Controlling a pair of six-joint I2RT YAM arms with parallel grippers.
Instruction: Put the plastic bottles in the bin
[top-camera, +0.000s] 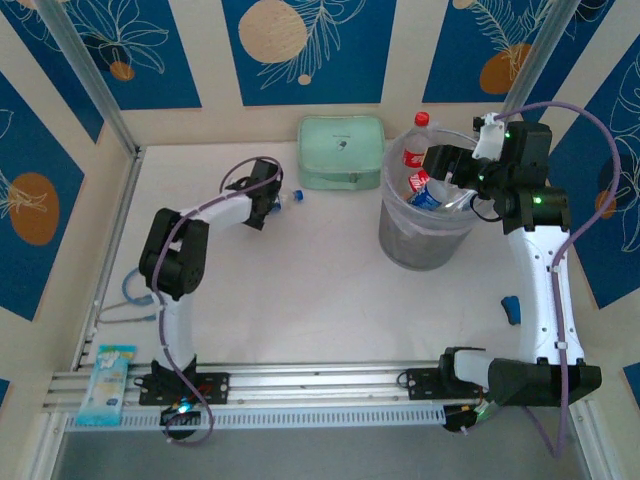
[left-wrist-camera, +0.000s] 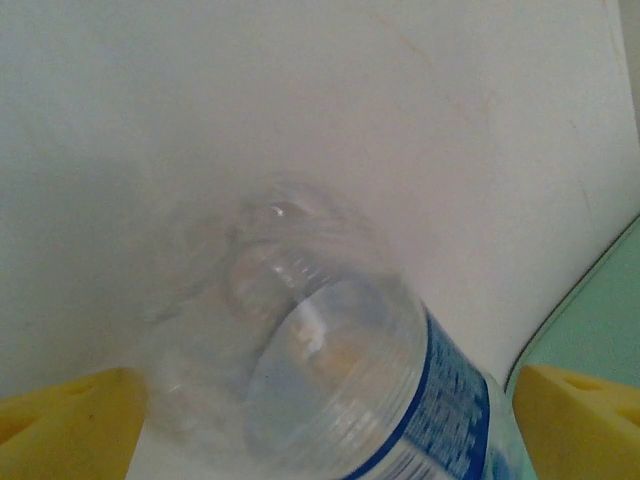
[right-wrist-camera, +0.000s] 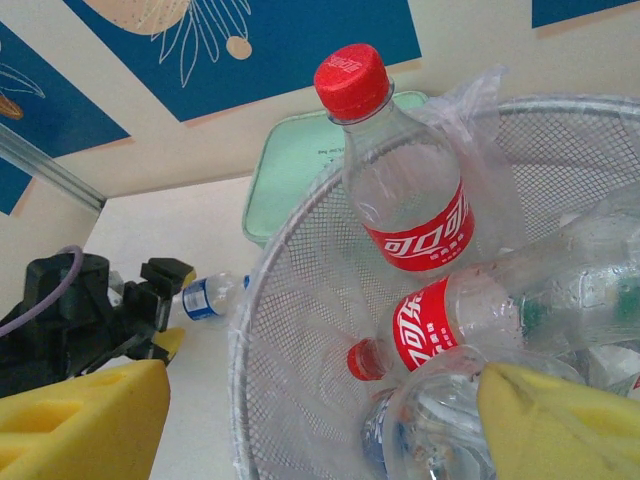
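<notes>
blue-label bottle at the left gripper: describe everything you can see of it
The blue-label bottle is small, clear, ribbed plastic and looks empty, with a blue-and-white label round its middle. It lies on its side on the white table, just short of the mint-green case, base towards the left wrist camera. The open left gripper straddles it, a yellow pad on each side; whether either touches it is unclear.

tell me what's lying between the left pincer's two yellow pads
A clear bottle with a blue label lies on its side on the white table, between the pads of the open left pincer. The left wrist view shows this.
</notes>
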